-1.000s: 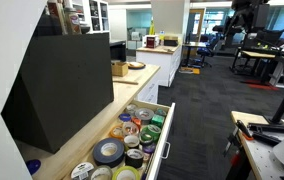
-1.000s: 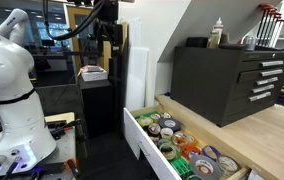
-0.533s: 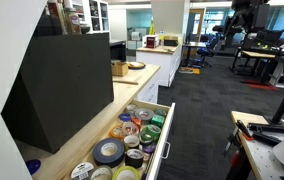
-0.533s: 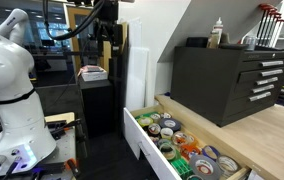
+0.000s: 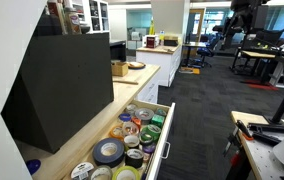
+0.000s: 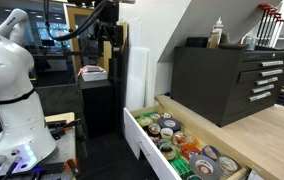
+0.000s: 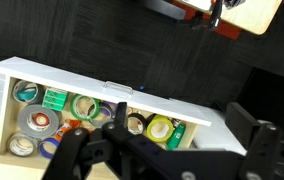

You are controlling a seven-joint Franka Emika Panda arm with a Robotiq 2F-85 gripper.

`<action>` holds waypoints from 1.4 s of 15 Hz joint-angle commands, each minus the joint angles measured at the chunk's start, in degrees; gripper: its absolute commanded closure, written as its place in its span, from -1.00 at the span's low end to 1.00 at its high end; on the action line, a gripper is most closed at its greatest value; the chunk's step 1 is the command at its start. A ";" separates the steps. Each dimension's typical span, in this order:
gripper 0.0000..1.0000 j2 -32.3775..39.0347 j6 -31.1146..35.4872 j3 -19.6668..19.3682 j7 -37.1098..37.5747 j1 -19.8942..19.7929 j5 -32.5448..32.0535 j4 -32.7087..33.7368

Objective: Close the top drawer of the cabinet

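Wrist view is showing the dark two-fingered Robotiq gripper (image 7: pixel 162 150) with its fingers spread wide apart and gripping nothing. Below and to one side of it, the wide shallow top drawer (image 7: pixel 72 78) is lying open, its light tray packed with coloured tape rolls (image 7: pixel 37 122). On the gripper's side of the rolls, the white front panel is carrying a slim metal bar handle (image 7: pixel 118 90), and dark carpet (image 7: pixel 82 30) is spreading out beyond that. Both exterior views are showing the drawer (image 5: pixel 166 135) (image 6: pixel 137 132) sticking far out of the long low white cabinet with the light wood countertop (image 5: pixel 154 72) (image 6: pixel 272 125), below a black slanted tool chest (image 5: pixel 62 85) (image 6: pixel 227 80).

Closing is probably not yet starting. The gripper seems to be hovering outside the panel rather than over the tray, so dropping straight down is hardly risking snagging rolls. Pushing off-centre could be twisting the drawer on its runners, and a protruding roll could be jamming under the countertop.
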 commanded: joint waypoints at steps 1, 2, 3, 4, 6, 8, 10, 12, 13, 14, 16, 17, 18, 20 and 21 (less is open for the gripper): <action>-1.00 2.21 3.29 0.07 -1.68 0.96 -1.48 -1.17; -1.00 3.24 4.76 0.18 -2.67 1.30 -2.13 -1.75; -1.00 4.48 5.85 0.18 -3.63 1.69 -2.36 -2.20; -1.00 5.82 7.64 0.26 -4.65 2.15 -2.71 -2.88; -1.00 8.94 11.86 0.32 -7.07 3.37 -2.86 -4.27; -1.00 12.78 16.84 0.46 -9.10 4.64 -2.31 -5.47; -1.00 16.57 21.10 1.16 -11.19 5.78 -2.03 -6.14; -1.00 19.67 23.99 2.22 -13.74 7.01 -1.73 -6.37; -1.00 20.79 25.11 2.90 -15.06 7.55 -1.56 -6.31; -1.00 21.70 26.04 3.73 -16.11 7.95 -1.68 -6.18; -1.00 22.52 26.02 5.11 -17.92 8.50 -1.63 -5.70; -1.00 22.12 25.30 5.12 -16.00 7.08 -1.40 -6.18; -1.00 22.52 25.36 5.69 -16.38 7.39 -1.43 -6.10; -1.00 22.61 25.36 6.08 -16.70 7.56 -1.46 -5.96; -1.00 22.61 25.36 6.07 -17.04 7.56 -1.46 -5.90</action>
